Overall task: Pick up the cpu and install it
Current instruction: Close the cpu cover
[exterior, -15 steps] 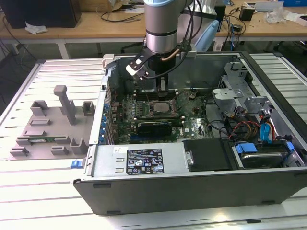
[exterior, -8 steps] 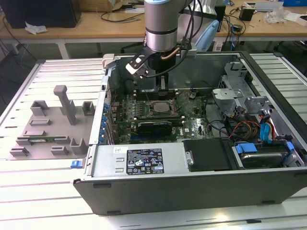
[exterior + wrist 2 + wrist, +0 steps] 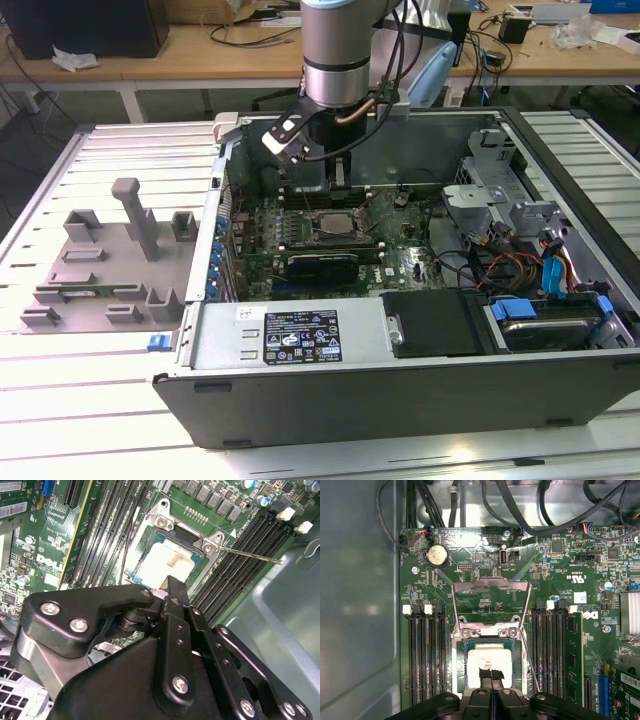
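Note:
The cpu [image 3: 490,661] is a pale silver square lying flat inside the motherboard socket [image 3: 461,666], also seen in the second wrist view as cpu [image 3: 167,562]. The socket's metal load plate [image 3: 490,600] is swung open and its thin lever [image 3: 250,554] sticks out to the side. My gripper [image 3: 491,677] has its black fingers pressed together, tips right over the cpu's edge; I cannot tell whether they touch it. In the exterior view the gripper [image 3: 312,188] hangs inside the open computer case [image 3: 400,400], just above the socket.
A grey fixture tray [image 3: 110,260] with a green memory stick [image 3: 85,292] lies at the exterior view's left. Case walls, a drive cage [image 3: 500,200] and cables [image 3: 520,265] crowd the exterior view's right. Memory slots [image 3: 425,655] flank the socket.

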`<state>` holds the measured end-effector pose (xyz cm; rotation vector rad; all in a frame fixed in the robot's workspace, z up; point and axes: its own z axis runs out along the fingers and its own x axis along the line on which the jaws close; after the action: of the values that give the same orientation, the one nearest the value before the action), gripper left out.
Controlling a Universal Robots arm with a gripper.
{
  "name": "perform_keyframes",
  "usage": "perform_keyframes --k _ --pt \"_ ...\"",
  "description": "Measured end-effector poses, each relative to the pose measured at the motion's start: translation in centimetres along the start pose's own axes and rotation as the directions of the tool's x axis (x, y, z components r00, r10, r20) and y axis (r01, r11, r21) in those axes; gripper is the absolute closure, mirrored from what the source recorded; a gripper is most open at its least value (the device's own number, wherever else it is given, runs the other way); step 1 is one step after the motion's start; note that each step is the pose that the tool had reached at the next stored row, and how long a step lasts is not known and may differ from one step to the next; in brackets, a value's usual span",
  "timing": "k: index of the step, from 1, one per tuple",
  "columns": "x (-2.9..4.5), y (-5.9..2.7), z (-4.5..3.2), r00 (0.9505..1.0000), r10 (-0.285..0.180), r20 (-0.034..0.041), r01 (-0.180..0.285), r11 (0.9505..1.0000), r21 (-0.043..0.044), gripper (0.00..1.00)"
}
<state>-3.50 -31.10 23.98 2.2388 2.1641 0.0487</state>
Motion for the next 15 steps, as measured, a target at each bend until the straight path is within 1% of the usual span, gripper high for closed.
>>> perform_keyframes --k 6,7,9,15 --pt "0.01 0.0 -0.14 1.0 0.0 0.0006 0.0 1.0 0.0003 0.89" --pt "0.02 0.02 -0.51 1.0 0.0 0.0002 0.0 1.0 0.0 0.89" --pt "0.02 0.03 -0.86 1.0 0.0 0.0001 0.0 1.0 0.0 0.89" --pt "0.02 0.07 -1.67 1.0 0.0 0.0001 0.0 1.0 0.0001 0.89"
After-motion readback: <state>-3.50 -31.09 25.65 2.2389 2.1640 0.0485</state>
